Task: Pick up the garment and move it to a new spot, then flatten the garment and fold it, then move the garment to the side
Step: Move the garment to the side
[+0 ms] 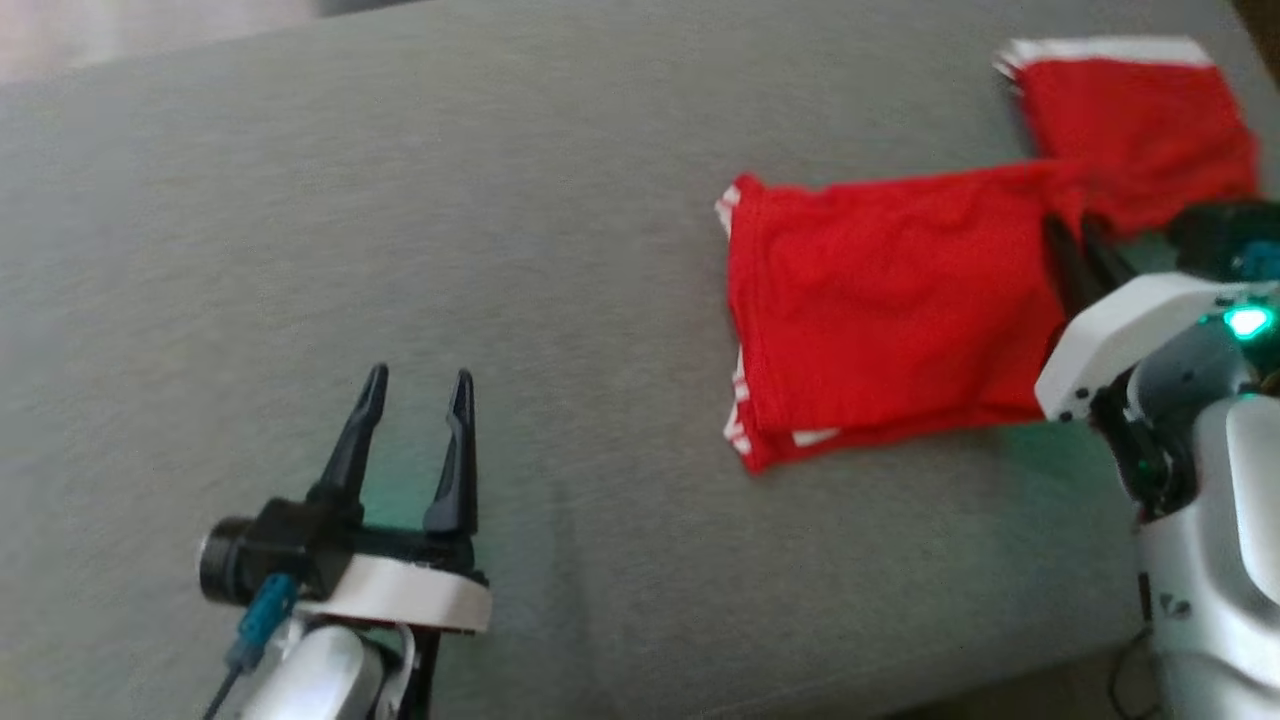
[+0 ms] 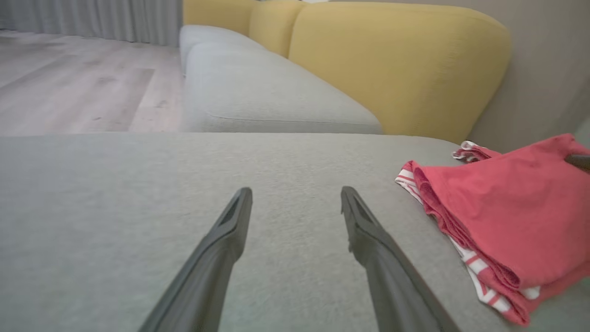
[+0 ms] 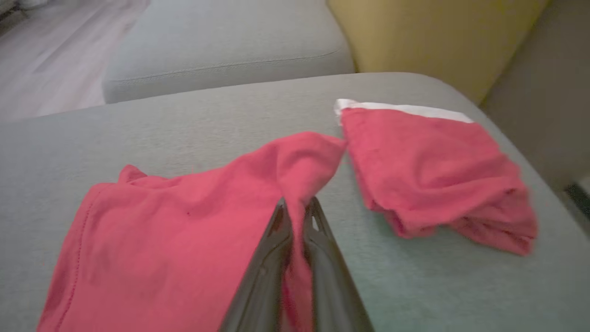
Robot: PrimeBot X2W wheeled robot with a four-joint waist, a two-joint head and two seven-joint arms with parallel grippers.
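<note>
The red garment with white striped edging lies partly folded on the grey cushion, at the right in the head view. My right gripper is shut on a pinch of its red cloth, the fabric rising in a peak between the fingers. In the head view that gripper meets the garment's right edge. Another red folded part with a white band lies just beyond. My left gripper stands open over bare cushion, well left of the garment. Its wrist view has the garment at the right, apart from the left gripper.
The grey cushion is broad and flat, with its front edge near my right arm. A yellow backrest and a further grey seat lie beyond. Wooden floor is to the left.
</note>
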